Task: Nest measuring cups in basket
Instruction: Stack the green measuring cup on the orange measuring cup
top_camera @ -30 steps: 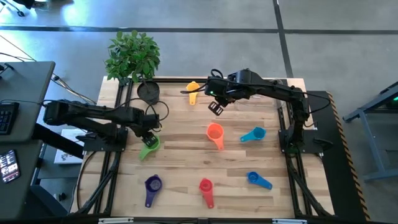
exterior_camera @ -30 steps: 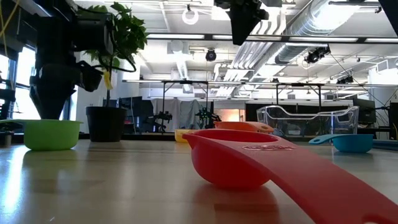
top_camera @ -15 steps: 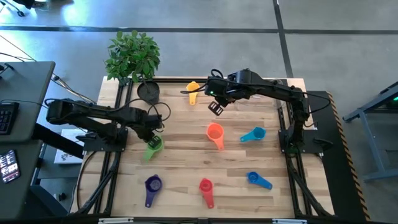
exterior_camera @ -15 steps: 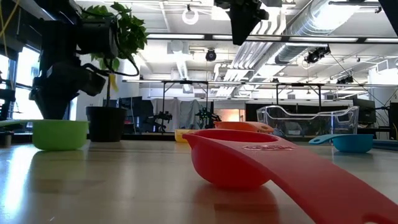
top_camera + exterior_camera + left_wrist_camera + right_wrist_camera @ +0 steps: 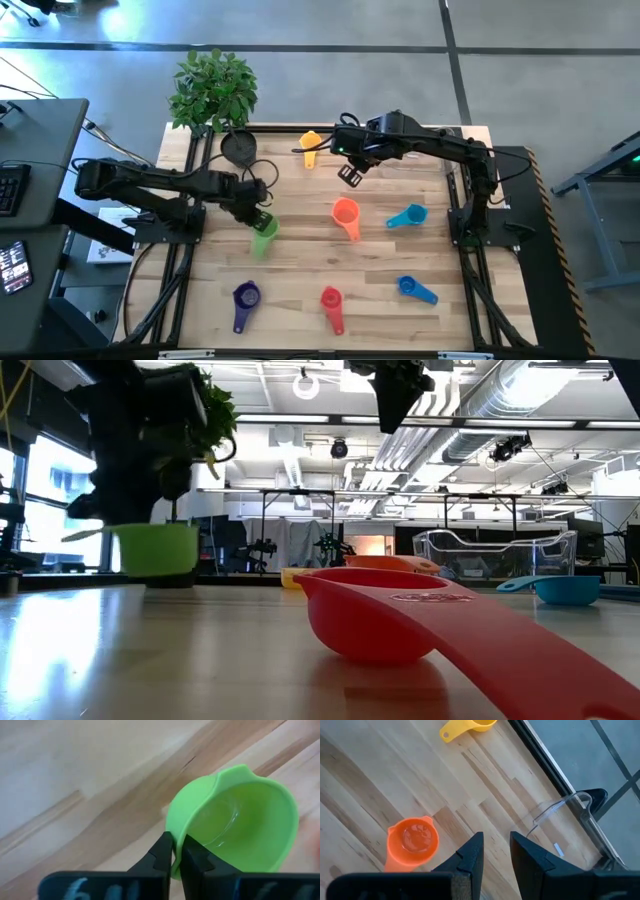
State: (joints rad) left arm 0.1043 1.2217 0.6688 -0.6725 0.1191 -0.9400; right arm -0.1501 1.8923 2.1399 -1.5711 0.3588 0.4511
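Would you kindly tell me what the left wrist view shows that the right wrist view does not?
Only the left wrist view shows the green cup, its rim pinched between the shut fingers of the left end effector, above bare wood.

Only the right wrist view shows the orange cup and the yellow cup lying on the table, a corner of the clear basket, and the right end effector holding nothing, with a gap between its fingers.

Both show the wooden table top.
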